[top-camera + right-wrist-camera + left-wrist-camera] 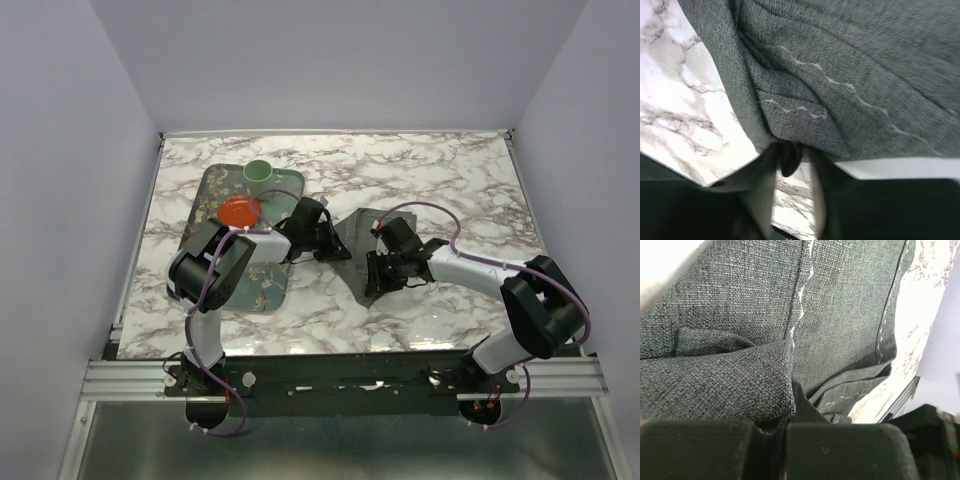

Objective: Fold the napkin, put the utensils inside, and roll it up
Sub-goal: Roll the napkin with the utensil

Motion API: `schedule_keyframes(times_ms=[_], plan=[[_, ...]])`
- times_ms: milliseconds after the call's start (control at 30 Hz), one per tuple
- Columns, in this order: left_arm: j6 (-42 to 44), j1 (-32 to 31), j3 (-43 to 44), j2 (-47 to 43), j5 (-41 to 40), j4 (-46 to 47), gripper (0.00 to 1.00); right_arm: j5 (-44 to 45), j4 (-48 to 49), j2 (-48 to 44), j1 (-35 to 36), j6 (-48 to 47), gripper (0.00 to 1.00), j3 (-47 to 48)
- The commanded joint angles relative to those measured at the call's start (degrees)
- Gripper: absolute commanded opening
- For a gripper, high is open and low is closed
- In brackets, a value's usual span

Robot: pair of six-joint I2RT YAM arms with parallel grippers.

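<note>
Black left gripper (790,412), with the right gripper (790,159) opening, is pinching the dark grey cloth napkin (352,232), apparently mid-fold; next: laying its edges aligned.

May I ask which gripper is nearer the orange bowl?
Left. The left gripper is just right of the orange bowl; the right gripper lies farther right, at the napkin's near edge.

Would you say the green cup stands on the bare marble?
No, the green cup stands at the far end of the patterned tray.
</note>
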Motion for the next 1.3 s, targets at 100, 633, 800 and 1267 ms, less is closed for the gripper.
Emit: schedule_keyframes(times_ms=[100, 633, 800, 1267], plan=[[5.0, 1.2, -3.1, 6.1, -8.7, -12.1, 0.0, 11.7, -9.8, -5.7, 7.7, -3.3, 0.54, 8.1], [4.2, 1.3, -3.7, 7.1, -7.8, -11.1, 0.0, 16.1, -0.1, 8.1, 13.2, -9.6, 0.39, 16.9], [4.2, 1.3, -3.6, 7.2, -7.5, -11.0, 0.0, 18.3, 0.1, 10.0, 13.2, -11.5, 0.39, 16.7], [4.1, 1.6, -3.5, 7.8, -7.1, -11.1, 0.0, 21.4, 0.5, 12.4, 13.2, -13.4, 0.52, 14.0]])
